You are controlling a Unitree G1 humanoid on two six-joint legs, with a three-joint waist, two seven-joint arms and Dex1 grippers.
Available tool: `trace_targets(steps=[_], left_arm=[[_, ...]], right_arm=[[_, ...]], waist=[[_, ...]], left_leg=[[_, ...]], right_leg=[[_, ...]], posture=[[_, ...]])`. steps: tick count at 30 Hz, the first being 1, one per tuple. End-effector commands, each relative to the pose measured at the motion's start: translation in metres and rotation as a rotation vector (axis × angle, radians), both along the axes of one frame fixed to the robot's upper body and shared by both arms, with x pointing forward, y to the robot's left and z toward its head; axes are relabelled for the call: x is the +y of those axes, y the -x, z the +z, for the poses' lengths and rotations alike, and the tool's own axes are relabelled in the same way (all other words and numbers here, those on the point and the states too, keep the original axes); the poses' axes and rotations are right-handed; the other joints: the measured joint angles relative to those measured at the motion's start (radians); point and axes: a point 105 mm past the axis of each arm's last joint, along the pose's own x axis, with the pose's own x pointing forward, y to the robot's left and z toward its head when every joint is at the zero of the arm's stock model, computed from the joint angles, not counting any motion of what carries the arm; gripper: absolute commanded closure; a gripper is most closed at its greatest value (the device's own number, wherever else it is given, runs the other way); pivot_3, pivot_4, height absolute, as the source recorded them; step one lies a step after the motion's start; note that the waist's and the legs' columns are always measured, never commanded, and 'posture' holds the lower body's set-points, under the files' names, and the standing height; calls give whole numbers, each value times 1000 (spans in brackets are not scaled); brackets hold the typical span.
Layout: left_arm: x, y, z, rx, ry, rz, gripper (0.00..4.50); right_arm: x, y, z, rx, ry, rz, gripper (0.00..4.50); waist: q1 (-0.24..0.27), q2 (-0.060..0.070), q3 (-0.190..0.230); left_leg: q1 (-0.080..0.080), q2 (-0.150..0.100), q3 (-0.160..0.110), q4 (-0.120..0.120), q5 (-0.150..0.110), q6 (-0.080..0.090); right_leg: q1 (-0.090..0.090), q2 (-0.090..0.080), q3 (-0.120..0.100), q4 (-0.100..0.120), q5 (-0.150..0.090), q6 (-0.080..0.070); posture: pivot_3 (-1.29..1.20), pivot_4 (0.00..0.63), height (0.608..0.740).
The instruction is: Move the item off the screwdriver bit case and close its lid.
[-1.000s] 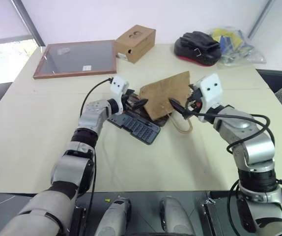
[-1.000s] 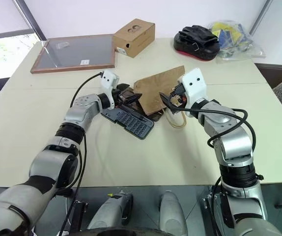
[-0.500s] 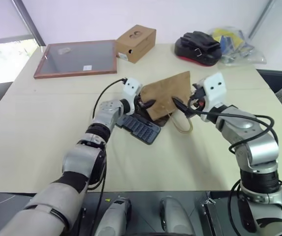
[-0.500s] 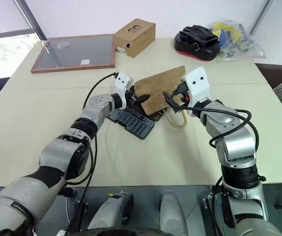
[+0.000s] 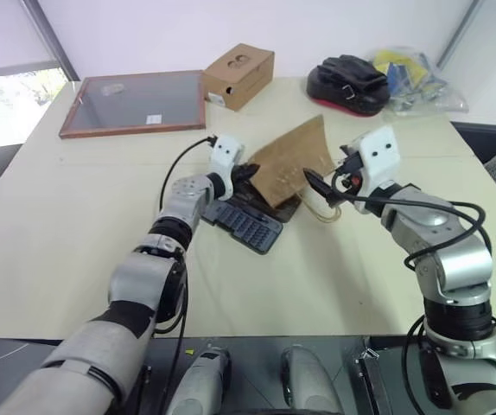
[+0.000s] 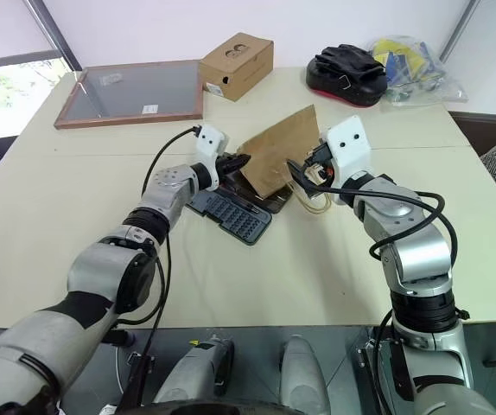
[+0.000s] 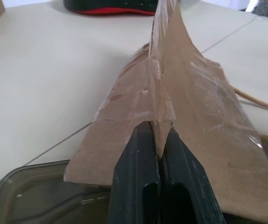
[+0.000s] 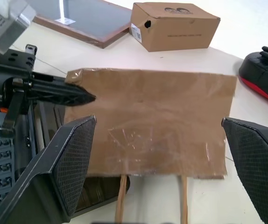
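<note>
A: Where does the paper bag [image 6: 276,160] lie relative to the bit case [image 6: 231,215]?

B: The bag slants over the far half of the case, above the open lid [image 7: 36,198]. Its far-left corner is raised; its loop handles [image 6: 315,204] trail onto the table [image 6: 75,190] on the case's right side.

A: Which gripper has it?

B: The left gripper [image 7: 158,135], reaching in from the case's left, is closed tight on that raised corner, pinching the paper edge between its fingers. The right gripper [image 8: 159,154] stands on the case's right with its fingers spread wide, holding nothing; the bag's long edge runs straight across the gap between them.

A: What does the next move turn on?

B: Probably this: the bag's long axis runs from the left gripper toward the right one, so a pull away from the case should clear the lid, provided the handles do not snag.
</note>
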Motion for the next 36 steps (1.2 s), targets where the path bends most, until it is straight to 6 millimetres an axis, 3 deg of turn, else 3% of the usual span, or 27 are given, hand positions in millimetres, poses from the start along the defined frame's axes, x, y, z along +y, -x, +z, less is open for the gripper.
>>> trace_targets(steps=[1,4,6,8,11,14,16,20,23,26,36], left_arm=[[29,-12,51,-152,116,122,4478],[65,-16,71,-211,187,285,4478],[104,-14,82,-254,246,465,4478],[152,-3,80,-257,301,686,4478],[236,38,62,-236,336,1069,4478],[304,89,42,-217,342,1403,4478],[331,117,32,-202,346,1553,4478],[352,153,11,-155,358,1732,4478],[349,161,-3,-101,371,1761,4478],[344,159,-8,-79,373,1739,4478],[306,115,2,-58,373,1496,4478]], right_arm=[[5,2,15,-60,6,32,0],[10,1,13,-55,9,56,0],[15,0,12,-49,13,84,0],[20,-2,10,-42,16,113,0],[29,-5,6,-24,19,163,0],[36,-8,3,-7,25,211,0],[40,-10,2,-1,30,238,0],[48,-14,2,2,43,283,0],[52,-16,3,1,44,305,0],[55,-15,4,-1,43,314,0],[55,-11,3,-1,28,292,0]], waist=[[-1,0,0],[-2,0,0],[-4,0,0],[-14,0,0],[-28,0,0],[-25,0,0],[-21,-1,-1],[6,-2,-1],[18,-4,-2],[24,-5,-3],[17,-6,-3]], left_leg=[[0,0,0,0,0,0],[0,0,-1,0,0,0],[0,1,-1,0,0,0],[0,1,-1,0,0,0],[1,4,-1,0,0,0],[1,5,-1,0,0,0],[1,5,-1,1,0,0],[1,4,-1,2,0,0],[1,3,-1,3,0,0],[0,2,-1,3,-1,0],[0,1,-1,3,-1,0]], right_leg=[[0,0,0,0,0,0],[0,0,0,0,0,0],[0,0,0,0,0,0],[0,0,1,0,0,0],[-1,0,3,1,0,0],[-1,1,3,1,0,0],[-1,1,3,1,0,-1],[1,1,3,0,1,1],[2,0,2,-1,2,2],[2,0,2,-2,2,2],[2,0,2,-1,2,2]], posture=[[0,150,740],[0,150,740],[0,150,740],[0,150,740],[0,150,740],[0,150,740],[0,150,740],[0,150,740],[0,150,740],[0,150,740],[0,150,740]])
